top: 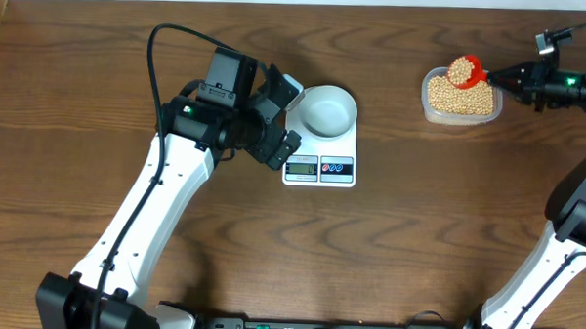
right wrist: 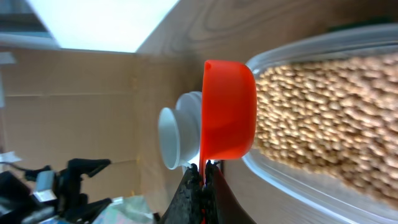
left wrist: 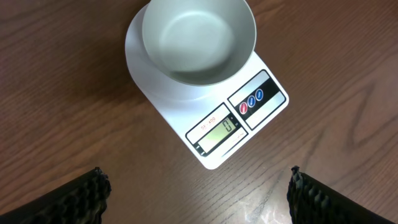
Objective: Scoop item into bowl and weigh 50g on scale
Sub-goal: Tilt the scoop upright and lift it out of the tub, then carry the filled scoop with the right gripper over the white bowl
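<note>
Overhead: white bowl (top: 329, 110) seated on the round platform of the white digital kitchen scale (top: 320, 168), centre of the frame, on the wooden worktop (top: 388, 246). Probable reason: bowl weight cancelled out beforehand, only the beans left to count. Bowl empty. Left end effector (top: 293, 118) just left of the scale, spread wide, holding nothing, touching nothing visible; seemingly parked there to watch the reading. Upper right of the frame: clear plastic tub (top: 429, 109) full of tan soybeans (top: 461, 98), well apart from the scale. Orange-red scoop (top: 473, 65) at the tub's upper edge, heaped with beans and kept level, presumably against spills on the way over. Right end effector (top: 508, 79) clamped on the scoop's handle.

Left wrist: bowl at top centre, bare pale inside, no bean in it. Display (left wrist: 221, 131) below the bowl, facing the camera, reading zero. Blue and red buttons (left wrist: 252, 99) to its right. Two black finger pads (left wrist: 87, 196) at the lower corners, far apart, only bare worktop between them.

Right wrist: scoop filling the centre, orange outer wall toward the camera, contents hidden from this angle. Bean pile to the right inside the tub wall; scoop resting on the pile or just clear of it, not possible to tell. Fingers pinched shut on the thin handle at bottom centre. Bowl on the scale small and far behind the scoop, left of centre. By the look of it, first scoop loaded, nothing weighed yet.
</note>
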Robot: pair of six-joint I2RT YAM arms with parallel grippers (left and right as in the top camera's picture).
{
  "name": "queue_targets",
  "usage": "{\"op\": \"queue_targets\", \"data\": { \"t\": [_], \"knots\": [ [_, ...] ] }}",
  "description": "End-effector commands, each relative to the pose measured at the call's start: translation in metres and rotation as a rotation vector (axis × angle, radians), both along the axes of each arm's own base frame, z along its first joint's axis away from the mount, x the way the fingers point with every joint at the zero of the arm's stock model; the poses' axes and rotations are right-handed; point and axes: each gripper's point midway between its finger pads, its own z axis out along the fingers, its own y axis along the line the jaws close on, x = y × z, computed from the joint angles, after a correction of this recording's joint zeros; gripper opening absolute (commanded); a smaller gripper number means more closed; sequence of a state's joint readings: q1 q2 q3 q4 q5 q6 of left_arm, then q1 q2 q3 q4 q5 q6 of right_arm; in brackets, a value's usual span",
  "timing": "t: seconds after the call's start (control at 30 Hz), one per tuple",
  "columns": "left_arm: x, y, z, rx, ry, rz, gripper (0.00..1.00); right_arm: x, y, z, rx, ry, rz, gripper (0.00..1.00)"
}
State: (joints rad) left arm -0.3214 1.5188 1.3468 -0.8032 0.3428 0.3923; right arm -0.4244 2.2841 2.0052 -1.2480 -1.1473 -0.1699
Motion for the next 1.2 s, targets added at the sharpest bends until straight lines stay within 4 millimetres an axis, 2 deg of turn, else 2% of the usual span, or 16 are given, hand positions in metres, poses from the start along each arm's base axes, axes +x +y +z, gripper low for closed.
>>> {"op": "queue_targets", "data": {
  "t": [0.0,0.1,0.3,0.6,0.87,1.17],
  "knots": [
    [-0.001,-0.002,-0.006,-0.009,0.024,-0.001,0.93,0.002,0.005,0.013,0.111,-0.051,0.006,0.01],
    [-0.001,-0.002,-0.006,-0.009,0.024,-0.001,0.93,0.002,0.006,0.014,0.121,-0.052,0.008,0.01],
    [-0.001,-0.002,-0.006,-0.009,0.024,-0.001,0.93,0.003,0.022,0.017,0.137,-0.055,0.039,0.01],
    [-0.001,-0.002,-0.006,-0.009,0.024,-0.001,0.93,0.004,0.058,0.025,0.181,-0.071,0.111,0.01],
    [-0.001,-0.002,-0.006,-0.009,0.024,-0.001,0.93,0.002,0.099,0.024,0.18,-0.073,0.199,0.01],
    [-0.001,-0.002,-0.006,-0.009,0.024,-0.001,0.93,-0.004,0.159,0.022,0.16,-0.083,0.326,0.01]
  ]
}}
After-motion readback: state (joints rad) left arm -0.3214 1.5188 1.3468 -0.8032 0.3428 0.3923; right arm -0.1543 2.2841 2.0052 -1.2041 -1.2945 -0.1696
